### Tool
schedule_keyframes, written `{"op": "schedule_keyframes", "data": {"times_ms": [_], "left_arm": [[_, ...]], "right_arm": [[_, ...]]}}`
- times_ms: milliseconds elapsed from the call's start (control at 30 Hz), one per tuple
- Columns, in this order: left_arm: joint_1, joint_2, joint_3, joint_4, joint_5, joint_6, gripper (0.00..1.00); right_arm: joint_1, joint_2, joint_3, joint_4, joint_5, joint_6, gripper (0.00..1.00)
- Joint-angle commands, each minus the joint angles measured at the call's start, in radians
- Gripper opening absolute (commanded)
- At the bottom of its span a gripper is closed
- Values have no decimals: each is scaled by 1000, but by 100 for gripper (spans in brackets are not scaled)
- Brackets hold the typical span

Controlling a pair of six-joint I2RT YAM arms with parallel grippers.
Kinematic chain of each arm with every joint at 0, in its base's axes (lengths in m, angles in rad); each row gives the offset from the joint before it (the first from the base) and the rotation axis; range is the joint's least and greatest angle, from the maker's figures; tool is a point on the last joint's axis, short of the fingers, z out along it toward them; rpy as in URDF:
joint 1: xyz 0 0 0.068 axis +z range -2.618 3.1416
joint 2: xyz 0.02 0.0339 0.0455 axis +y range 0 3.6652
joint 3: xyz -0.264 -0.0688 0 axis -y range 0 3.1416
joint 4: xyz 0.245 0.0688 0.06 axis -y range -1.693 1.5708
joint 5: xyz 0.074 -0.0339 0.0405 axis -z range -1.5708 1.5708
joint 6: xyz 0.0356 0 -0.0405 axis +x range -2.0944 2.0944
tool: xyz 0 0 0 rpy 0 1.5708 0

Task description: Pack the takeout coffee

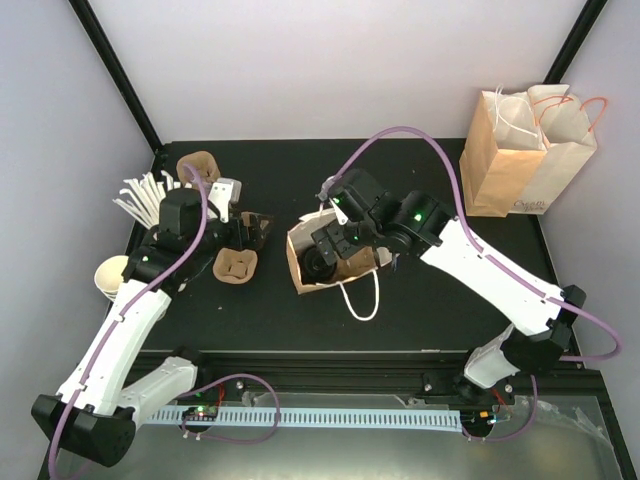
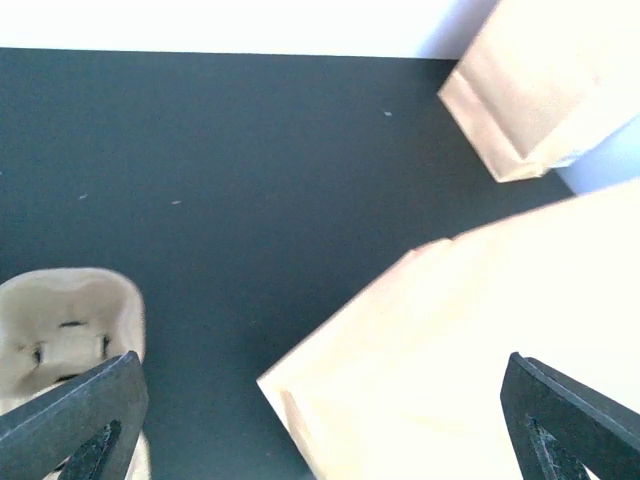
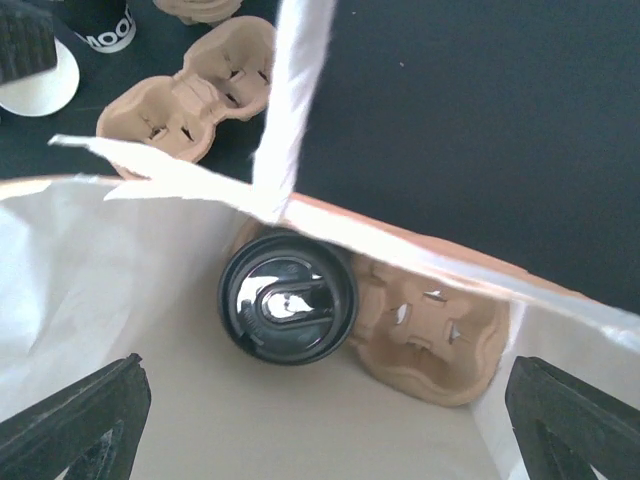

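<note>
Black bench, takeout coffee upright inside open paper bag touching pulp carrier, right pincer spread empty above (left pincer open too): retreat straight up, avoiding handle.

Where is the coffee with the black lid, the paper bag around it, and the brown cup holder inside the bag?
coffee (image 3: 288,308): right wrist view, middle of its black lid.
paper bag (image 3: 80,280): right wrist view, inside wall.
brown cup holder (image 3: 430,345): right wrist view, its empty pocket.
</note>
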Motion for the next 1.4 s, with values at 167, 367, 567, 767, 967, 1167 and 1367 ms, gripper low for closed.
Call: {"op": "schedule_keyframes", "data": {"times_ms": [167,367,567,767,967,1167,1367], "left_arm": [[4,-7,38,86,306,66,99],[-4,-1,22,149,461,74,99],[-11,55,61,156,427,180,93],[-26,182,136,166,383,282,90],[-27,260,194,158,276,202,90],[-28,244,197,94,250,73,90],[-22,143,158,-19,18,-1,96]], "right_arm": [[-1,-38,6,5,-23,10,100],[-4,-1,-16,-13,-21,12,100],[-5,9,-10,-9,-47,-12,100],[-5,5,6,-23,-42,-21,100],[-25,-51,58,-40,62,9,100],[-171,-141,37,-60,161,91,97],[-379,-103,-13,-100,165,142,81]]}}
